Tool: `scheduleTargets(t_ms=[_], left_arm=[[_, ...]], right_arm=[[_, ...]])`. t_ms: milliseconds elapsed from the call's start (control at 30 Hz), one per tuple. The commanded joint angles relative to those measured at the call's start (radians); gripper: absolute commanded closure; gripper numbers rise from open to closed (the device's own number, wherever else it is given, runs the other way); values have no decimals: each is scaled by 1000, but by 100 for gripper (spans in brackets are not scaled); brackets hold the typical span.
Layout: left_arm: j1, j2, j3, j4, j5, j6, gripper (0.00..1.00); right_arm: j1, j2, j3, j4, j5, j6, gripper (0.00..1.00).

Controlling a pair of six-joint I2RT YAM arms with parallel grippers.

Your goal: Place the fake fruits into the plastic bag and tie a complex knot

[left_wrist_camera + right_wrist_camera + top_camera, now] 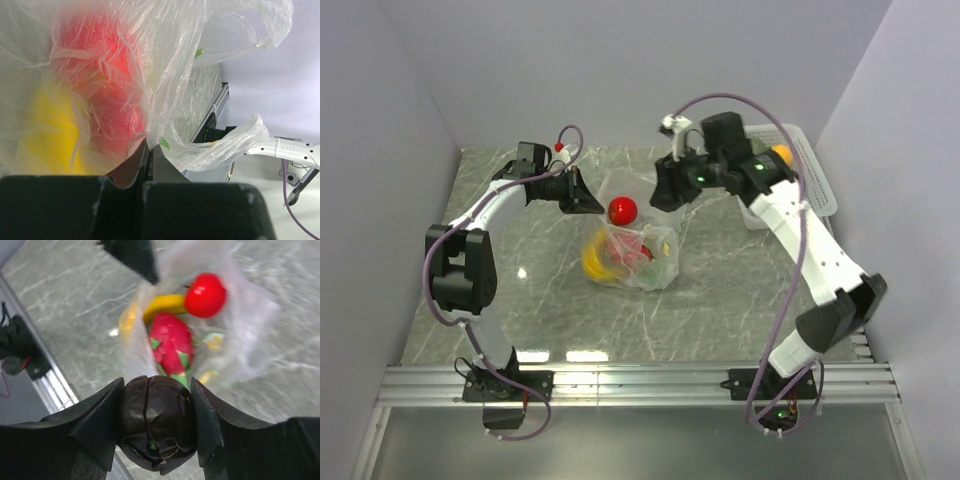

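The left arm (460, 265) and right arm (810, 240) share one build: curved white shells between chunky black joint housings, with a purple cable (720, 97) trailing along each. Small green lights (701, 178) glow on the right arm's black joints. The left tool (150, 146) and right tool (156, 383) have matte black wedge-shaped fingers, the left one's edges flecked with pale scuffs.

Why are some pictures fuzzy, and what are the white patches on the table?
Right wrist view: right gripper and its dark round fruit sharp, plastic bag beyond blurred. Left wrist view: fruits hazy through crinkled plastic near the lens. Top view: white patches are glare on the glossy table.
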State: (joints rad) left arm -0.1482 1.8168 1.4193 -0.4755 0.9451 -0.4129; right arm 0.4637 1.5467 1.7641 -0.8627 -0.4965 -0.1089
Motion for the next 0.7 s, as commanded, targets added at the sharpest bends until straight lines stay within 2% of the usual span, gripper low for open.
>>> scheduleTargets(t_ms=[0,133,300,433,533,567,667], left_arm=[[-4,-43,15,25,29,-1,99],[-4,-50,21,17,32,2,100],[-2,-47,29,3,35,11,100],[-2,-33,36,-5,37,20,100],[-2,-21,43,5,38,17,100],[-2,-13,49,5,38,17,100],[-2,-2,58,8,38,17,100]], right_arm=[[65,107,86,47,85,14,73],[138,280,168,92,234,14,74],[141,426,230,142,409,14,75],[141,420,119,238,473,-17,73],[147,424,42,272,495,-28,53],[147,424,29,274,495,-29,37],[147,403,-3,272,489,-20,18]])
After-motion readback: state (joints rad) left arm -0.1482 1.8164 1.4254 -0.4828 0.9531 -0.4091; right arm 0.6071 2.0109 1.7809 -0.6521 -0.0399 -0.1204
